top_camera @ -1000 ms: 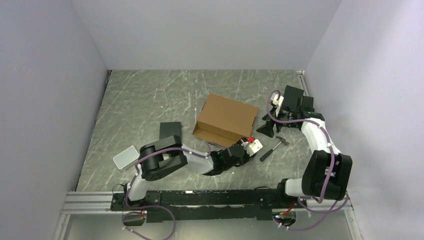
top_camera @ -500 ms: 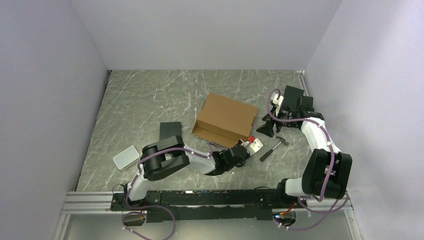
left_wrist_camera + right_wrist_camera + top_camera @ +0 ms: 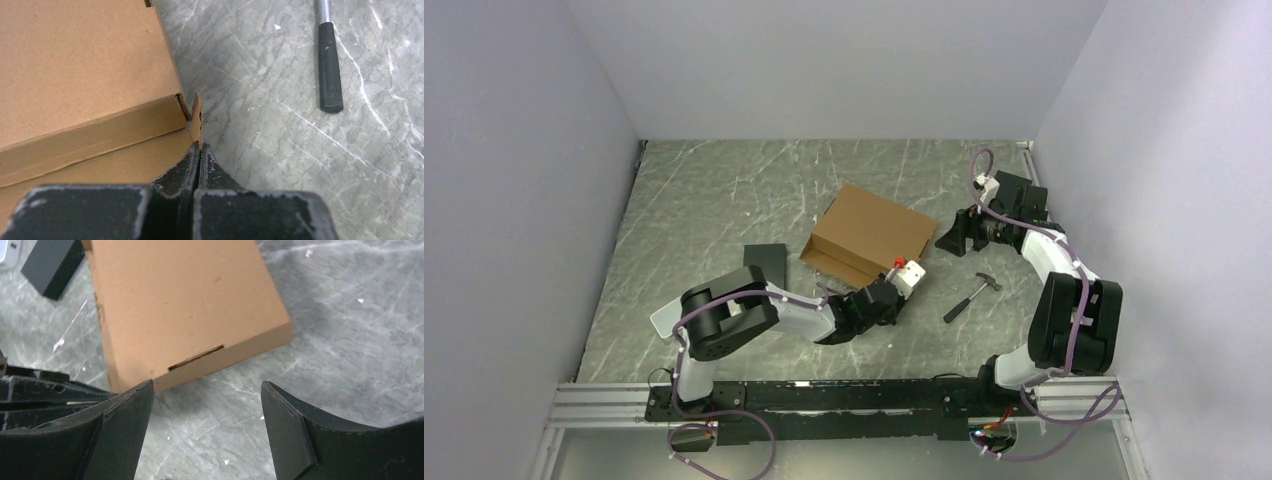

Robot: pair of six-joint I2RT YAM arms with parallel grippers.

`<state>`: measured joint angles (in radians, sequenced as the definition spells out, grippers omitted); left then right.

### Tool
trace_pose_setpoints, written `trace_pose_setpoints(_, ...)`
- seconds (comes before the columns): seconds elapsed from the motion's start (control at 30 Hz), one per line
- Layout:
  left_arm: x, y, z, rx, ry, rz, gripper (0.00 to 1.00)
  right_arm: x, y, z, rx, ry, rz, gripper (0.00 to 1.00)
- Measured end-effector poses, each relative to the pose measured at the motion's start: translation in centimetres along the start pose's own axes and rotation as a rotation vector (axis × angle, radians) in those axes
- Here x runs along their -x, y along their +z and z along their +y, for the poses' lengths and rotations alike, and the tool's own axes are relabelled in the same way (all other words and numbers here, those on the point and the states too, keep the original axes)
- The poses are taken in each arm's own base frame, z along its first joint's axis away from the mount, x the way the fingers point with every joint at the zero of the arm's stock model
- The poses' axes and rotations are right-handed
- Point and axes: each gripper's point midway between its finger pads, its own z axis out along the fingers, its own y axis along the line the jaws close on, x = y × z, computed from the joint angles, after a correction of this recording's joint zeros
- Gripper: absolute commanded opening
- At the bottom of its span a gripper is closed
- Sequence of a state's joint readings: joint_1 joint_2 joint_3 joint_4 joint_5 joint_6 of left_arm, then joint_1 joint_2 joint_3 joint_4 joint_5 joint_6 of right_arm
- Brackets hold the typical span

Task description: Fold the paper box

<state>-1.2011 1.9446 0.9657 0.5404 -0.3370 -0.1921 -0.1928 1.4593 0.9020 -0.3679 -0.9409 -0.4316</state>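
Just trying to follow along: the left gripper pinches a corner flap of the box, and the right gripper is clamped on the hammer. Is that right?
Not quite. The right gripper is open and holds nothing, hovering by one end of the box, as the right wrist view shows; the hammer lies untouched beside the box. The left gripper does pinch the corner flap.

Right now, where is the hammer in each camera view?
Top view: hammer, centre-right, just right of the near corner of the paper box.
Left wrist: only its black handle, upper right.
Right wrist: not in it.
Shared landmark: the paper box, in all three.
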Motion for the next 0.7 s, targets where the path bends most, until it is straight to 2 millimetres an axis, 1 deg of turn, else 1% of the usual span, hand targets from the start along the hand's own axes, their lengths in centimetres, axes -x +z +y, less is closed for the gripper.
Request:
trace_pose_setpoints(0.13,-0.2,-0.3,0.3,-0.014,-0.061,0.005,0.0,-0.3,1.1,-1.3,-0.041,0.1,0.002,0.84)
trace_pose_setpoints(0.33,-0.3,-0.7,0.5,-0.03,-0.117,0.004,0.0,-0.1,3.5,-2.0,-0.054,0.18,0.018,0.84)
trace_pose_setpoints(0.5,-0.5,-1.1,0.7,-0.038,-0.151,0.001,0.0,0.5,5.9,-4.0,-0.072,0.246,0.039,0.84)
trace_pose_setpoints(0.57,-0.6,-1.2,0.7,-0.042,-0.161,0.0,0.0,0.3,6.5,-4.9,-0.086,0.277,0.048,0.82)
trace_pose_setpoints(0.7,-0.7,-1.3,0.8,-0.047,-0.18,-0.006,0.0,-0.5,7.5,-5.6,-0.094,0.318,0.076,0.77)
